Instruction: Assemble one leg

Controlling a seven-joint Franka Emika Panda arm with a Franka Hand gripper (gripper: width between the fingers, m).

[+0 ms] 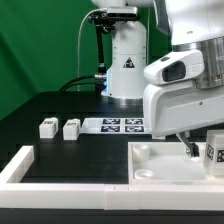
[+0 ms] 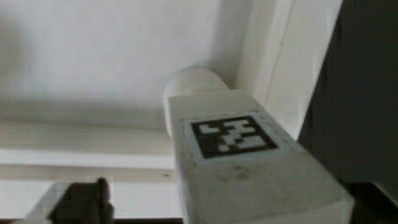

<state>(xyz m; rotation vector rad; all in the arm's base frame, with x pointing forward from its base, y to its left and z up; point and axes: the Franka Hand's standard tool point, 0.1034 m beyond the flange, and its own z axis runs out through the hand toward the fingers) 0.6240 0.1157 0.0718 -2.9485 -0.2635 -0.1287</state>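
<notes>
The pincer [image 1: 191, 150] hangs low over the white panel [image 1: 160, 168]. The wrist view shows two dark fingers [image 2: 80, 200], one on each side of the leg [image 2: 240, 150]. The pincer is wide open and holds nothing. The leg is between the pincer's fingers, its end near the panel's corner. Farther off, the marker board [image 1: 125, 125], a second leg [image 1: 71, 129] and a third leg [image 1: 47, 127] sit on the black table [image 1: 70, 105]. A green curtain [image 1: 40, 45] hangs behind.
</notes>
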